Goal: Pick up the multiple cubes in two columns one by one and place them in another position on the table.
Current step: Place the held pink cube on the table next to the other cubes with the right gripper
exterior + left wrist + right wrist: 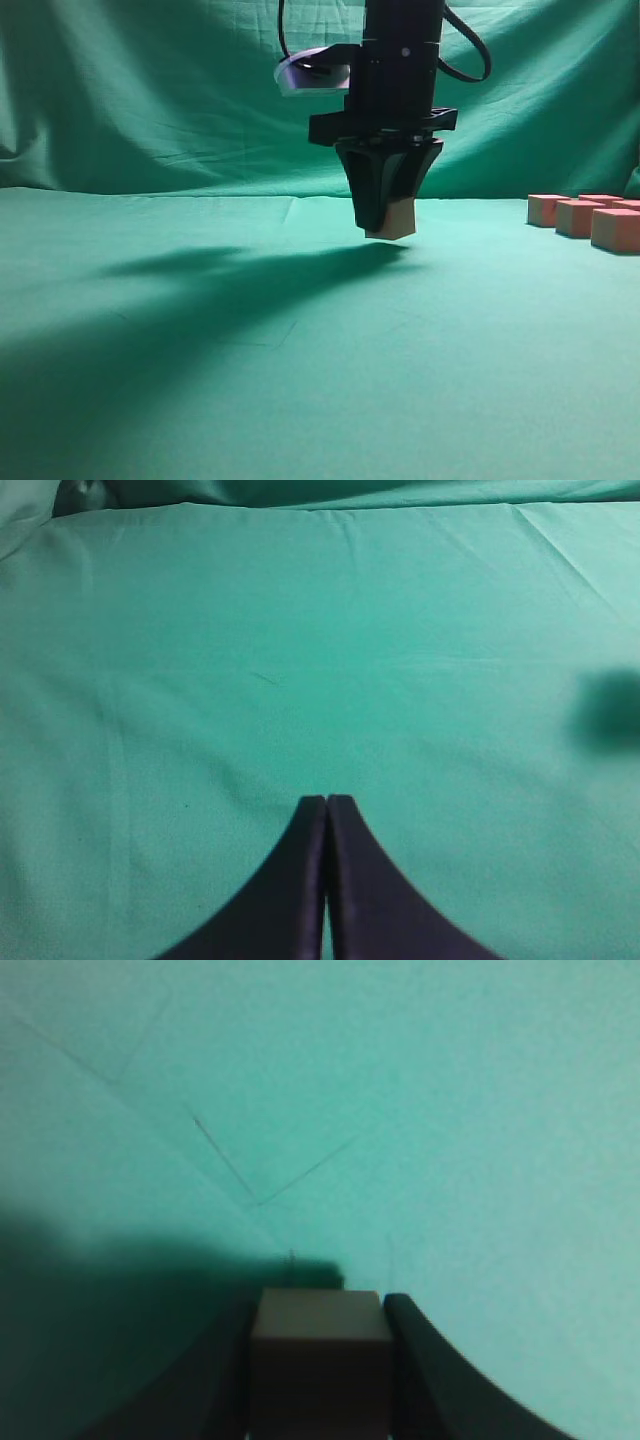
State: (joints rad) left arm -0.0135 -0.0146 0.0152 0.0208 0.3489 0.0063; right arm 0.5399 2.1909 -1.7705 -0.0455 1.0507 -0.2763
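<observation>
While the right gripper (389, 222) hangs a little way above the counter (200, 330) in the outside view, it holds one cube (396, 221) tight between its black fingers, and the cube's bottom is clear of the green cloth with a dark shadow under it. Far off at the right edge sit the other cubes (588, 216), close together on the counter, well apart from the held one. I can count about four there, but more may be hidden past the edge. In the left wrist view, the left gripper (326, 802) is pressed closed with nothing between its tips, and it waits over bare cloth with no cube near it. In the right wrist view, the cube (320, 1355) fills the gap between the two dark fingers (425, 1355), so the right gripper is closed on it, and only plain green counter (450, 1110) lies ahead and below. I think this is the carry step: one cube is picked up and is on its way to a new spot. Next, the arm should go down slowly until the cube sits flat on the cloth, then let go, then lift straight up so it does not knock the cube over.
</observation>
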